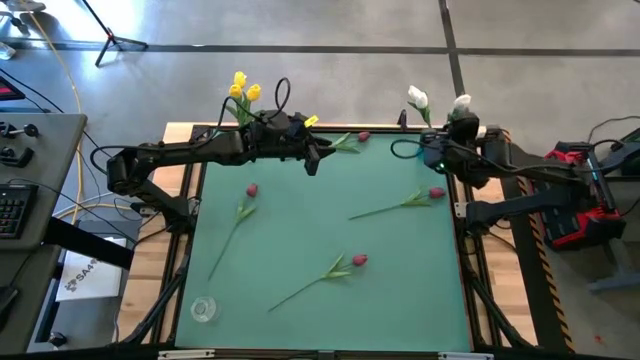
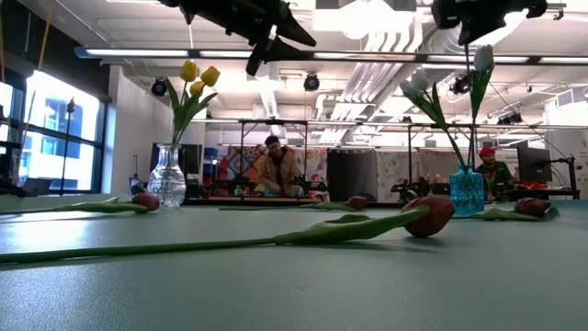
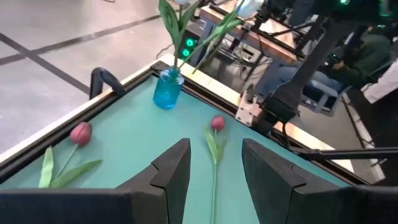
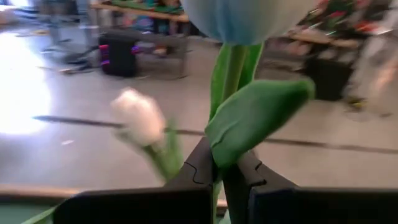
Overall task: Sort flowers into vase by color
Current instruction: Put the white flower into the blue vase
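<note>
Yellow flowers point(image 1: 243, 88) stand in a clear vase point(image 2: 166, 179) at the far left. A blue vase point(image 2: 466, 191) at the far right holds one white flower point(image 1: 417, 97). My right gripper point(image 1: 462, 122) is above that vase, shut on a second white flower point(image 2: 482, 57), whose stem runs down toward the vase's mouth. Several dark red flowers point(image 1: 359, 260), point(image 1: 251, 190), point(image 1: 436, 193), point(image 1: 363, 136) lie flat on the green mat. My left gripper point(image 3: 214, 174) hangs open and empty above the mat near its far edge. My right gripper pinches the white flower's green stem point(image 4: 219, 177) between its two fingers, just below a broad leaf point(image 4: 255, 118). The fingers come about level from the table's near side and lie across the stem. The flower stands upright, its head point(image 4: 242, 18) above the fingers.
A small clear cup point(image 1: 203, 310) sits at the mat's near left corner. A wooden rim point(image 1: 185, 200) frames the mat. Cables and arm mounts crowd the far right corner point(image 3: 252, 112). People sit in the room beyond point(image 2: 276, 165).
</note>
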Controlling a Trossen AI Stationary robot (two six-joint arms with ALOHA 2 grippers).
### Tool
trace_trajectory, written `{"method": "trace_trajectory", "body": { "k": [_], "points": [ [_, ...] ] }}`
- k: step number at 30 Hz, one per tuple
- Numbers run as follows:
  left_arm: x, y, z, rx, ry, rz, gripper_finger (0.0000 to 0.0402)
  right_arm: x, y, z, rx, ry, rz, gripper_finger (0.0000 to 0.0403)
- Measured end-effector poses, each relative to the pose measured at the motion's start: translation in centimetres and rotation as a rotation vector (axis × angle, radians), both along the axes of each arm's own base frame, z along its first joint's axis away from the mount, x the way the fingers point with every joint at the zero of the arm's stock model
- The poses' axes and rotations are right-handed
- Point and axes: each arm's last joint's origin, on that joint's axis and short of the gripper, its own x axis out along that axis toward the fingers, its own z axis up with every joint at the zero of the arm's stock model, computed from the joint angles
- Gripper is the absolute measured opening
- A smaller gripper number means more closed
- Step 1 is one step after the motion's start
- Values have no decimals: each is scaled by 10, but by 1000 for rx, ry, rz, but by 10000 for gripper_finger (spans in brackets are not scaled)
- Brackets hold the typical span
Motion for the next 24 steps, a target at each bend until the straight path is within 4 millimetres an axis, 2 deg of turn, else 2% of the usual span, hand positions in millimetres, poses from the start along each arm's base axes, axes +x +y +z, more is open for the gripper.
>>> {"method": "trace_trajectory", "body": {
  "k": [6,18,24],
  "points": [
    [0,1,0,8,3,27,133,-1,-17,0,-26,47,-111,0],
    [0,1,0,24,7,27,133,5,-42,13,-48,-98,-173,0],
    [0,1,0,50,16,17,133,3,-58,-1,-22,-122,-244,0]
  ]
}}
